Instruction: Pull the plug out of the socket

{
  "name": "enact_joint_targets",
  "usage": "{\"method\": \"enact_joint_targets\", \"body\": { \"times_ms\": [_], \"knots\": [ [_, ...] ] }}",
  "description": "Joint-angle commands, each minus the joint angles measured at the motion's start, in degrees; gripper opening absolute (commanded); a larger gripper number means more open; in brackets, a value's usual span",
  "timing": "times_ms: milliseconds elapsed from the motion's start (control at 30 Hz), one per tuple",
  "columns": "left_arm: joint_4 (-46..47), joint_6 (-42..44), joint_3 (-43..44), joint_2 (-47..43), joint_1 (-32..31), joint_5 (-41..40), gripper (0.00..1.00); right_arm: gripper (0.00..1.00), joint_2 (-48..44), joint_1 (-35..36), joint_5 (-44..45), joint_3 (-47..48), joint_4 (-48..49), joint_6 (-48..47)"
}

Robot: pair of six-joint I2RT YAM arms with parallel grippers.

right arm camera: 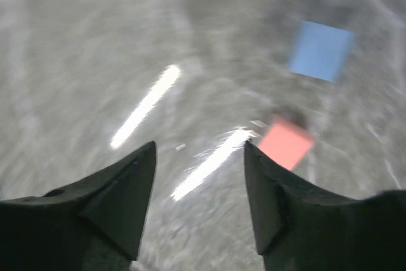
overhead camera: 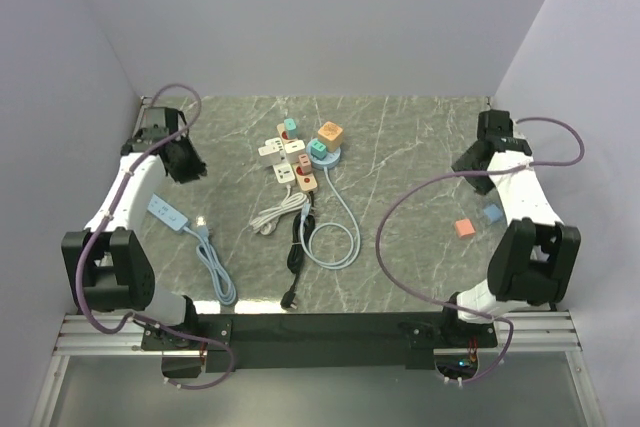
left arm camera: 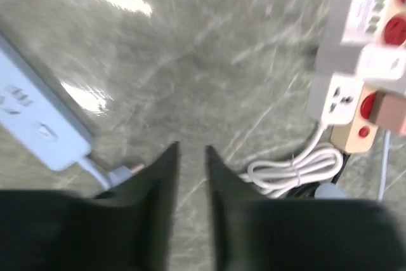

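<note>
Table (overhead camera: 420, 147), grey marble. Left gripper (left arm camera: 190, 150), far left, jaws parted by a narrow slit, empty. Right gripper (right arm camera: 200, 147), far right, jaws wide apart, empty. Power strips (overhead camera: 288, 160), far centre. Socket (overhead camera: 335, 158), round, pale blue, just right of strips; orange plug (overhead camera: 330, 134) at its far edge.

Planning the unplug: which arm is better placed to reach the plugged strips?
Left, probably. The left claw is nearer the power strips, and its wrist view shows them; the right claw sees only a blue square and a red square.
</note>
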Motion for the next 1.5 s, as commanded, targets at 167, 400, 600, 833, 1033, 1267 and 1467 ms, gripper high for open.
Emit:
{"method": "enact_joint_targets", "body": {
  "times_ms": [167,400,600,833,1033,1267,1467],
  "knots": [
    [11.6,-7.9,-16.2,1.8,-0.6,12.9,0.01,0.56,-2.2,18.3,-24.1,6.9,6.4,-16.5],
    [9.7,-10.3,-20.1,4.2,-0.7,10.2,0.01,0.57,8.4,31.9,-22.5,14.3,6.9,-19.7],
    [9.8,-12.8,-24.8,3.3,3.0,6.1,0.01,0.59,19.1,36.9,-21.6,19.5,6.1,-23.1],
    [11.0,-11.4,-26.5,4.4,8.9,4.9,0.01,0.59,22.4,39.9,-23.0,17.4,7.9,-23.7],
    [12.1,-10.8,-24.0,4.3,10.3,7.5,0.01,0.56,24.0,42.8,-20.9,15.7,8.1,-22.2],
    [10.1,-7.9,-16.0,-3.1,8.2,16.7,0.11,0.46,26.3,43.8,-17.2,12.9,8.0,-17.7],
    [5.6,-4.8,-8.6,-5.0,2.5,18.6,0.18,0.00,22.9,43.8,-16.2,5.1,10.3,-13.7]
  ]
}}
